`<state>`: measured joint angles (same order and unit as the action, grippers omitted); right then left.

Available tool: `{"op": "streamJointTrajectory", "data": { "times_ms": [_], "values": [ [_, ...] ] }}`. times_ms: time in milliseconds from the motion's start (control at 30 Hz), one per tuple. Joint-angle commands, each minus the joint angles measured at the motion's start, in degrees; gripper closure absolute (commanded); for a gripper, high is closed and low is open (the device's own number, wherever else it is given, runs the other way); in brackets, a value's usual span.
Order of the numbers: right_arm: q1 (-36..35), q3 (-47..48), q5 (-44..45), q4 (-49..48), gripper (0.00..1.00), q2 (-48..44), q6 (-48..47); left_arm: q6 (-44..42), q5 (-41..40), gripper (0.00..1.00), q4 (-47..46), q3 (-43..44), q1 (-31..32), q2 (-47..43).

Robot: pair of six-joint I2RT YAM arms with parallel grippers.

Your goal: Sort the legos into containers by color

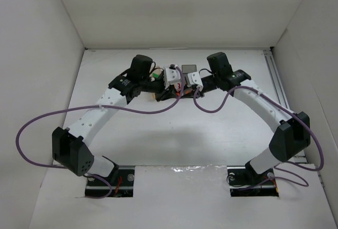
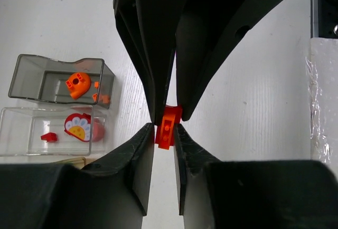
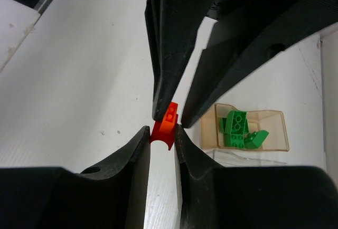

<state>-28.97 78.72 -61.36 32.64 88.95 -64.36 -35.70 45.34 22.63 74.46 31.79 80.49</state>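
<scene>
Both grippers meet over the table's middle, tip to tip, on one small joined piece. My right gripper is shut on a red arch lego with an orange lego stuck on top. My left gripper is shut on the orange lego from the opposite side. The smoky grey container holds a round orange piece. Red pieces lie in the clear container. The tan container holds green legos.
The three bins stand side by side close to the grippers, and the arms hide most of them in the top view. White walls enclose the table on three sides. A metal rail runs along the right edge. Purple cables hang from both arms.
</scene>
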Motion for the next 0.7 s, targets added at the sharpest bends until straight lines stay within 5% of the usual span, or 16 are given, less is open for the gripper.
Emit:
{"op": "streamJointTrajectory", "data": {
  "times_ms": [0,200,500,667],
  "values": [
    [-0.56,2.14,-2.36,0.49,1.0,-1.85,-1.21,-0.6,0.71,0.83,0.04,0.87,0.2,-0.51],
    [-0.56,2.14,-1.13,1.11,1.0,-1.32,-1.21,-2.18,1.85,1.0,1.09,0.87,0.2,-0.51],
    [-0.56,-0.58,2.92,0.49,1.0,-0.18,0.02,-2.97,2.38,1.0,-1.18,-0.19,0.2,-3.75],
    [1.89,-4.0,4.85,-0.04,1.0,-0.18,0.02,5.43,1.33,1.0,-7.41,-0.72,-1.46,-5.25]
  ]
}}
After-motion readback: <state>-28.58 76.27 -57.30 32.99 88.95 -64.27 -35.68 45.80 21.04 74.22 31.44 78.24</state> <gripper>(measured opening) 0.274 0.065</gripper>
